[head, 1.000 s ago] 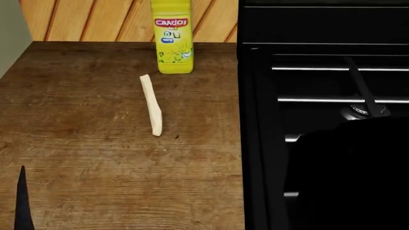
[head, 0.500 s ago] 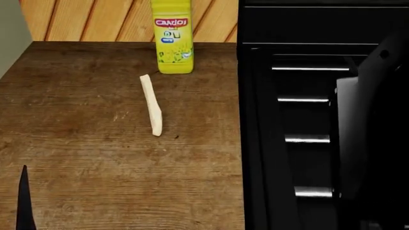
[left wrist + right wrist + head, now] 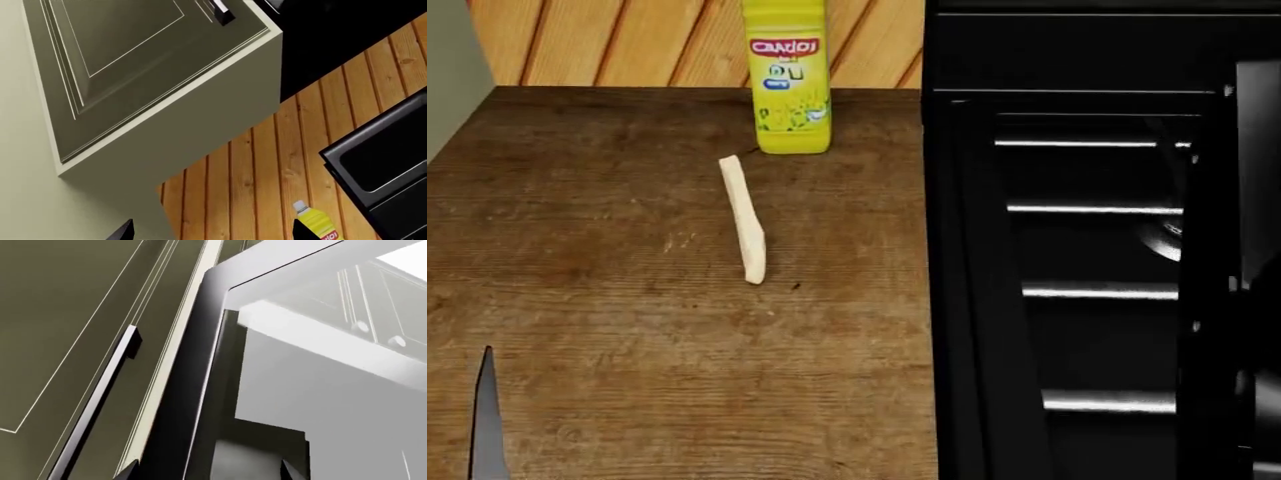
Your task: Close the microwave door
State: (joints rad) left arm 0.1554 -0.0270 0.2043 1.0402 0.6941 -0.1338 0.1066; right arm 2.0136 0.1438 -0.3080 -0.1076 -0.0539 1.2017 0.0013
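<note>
A black stove (image 3: pixel 1068 60) fills the right of the head view, with silver bars across its dark top. In the right wrist view, the glossy black-framed microwave door (image 3: pixel 200 390) stands open, edge-on, close ahead of my right gripper (image 3: pixel 210 471). That gripper is open, its two dark fingertips (image 3: pixel 127 471) wide apart and holding nothing. A dark upright strip (image 3: pixel 1212 300) at the head view's right edge is the door or my arm; I cannot tell which. My left gripper (image 3: pixel 212 231) is open and empty, low over the counter's front left, with one fingertip (image 3: pixel 483 420) showing there.
A yellow bottle (image 3: pixel 786 75) stands at the back of the wooden counter (image 3: pixel 627 330), against the plank wall. A pale stick (image 3: pixel 743 218) lies in front of it. Grey-green wall cabinets (image 3: pixel 133 75) hang above, one with a bar handle (image 3: pixel 100 395).
The dark mass at the head view's lower right rose and swung aside, leaving a narrow upright strip at the far right. The left fingertip crept slightly right.
</note>
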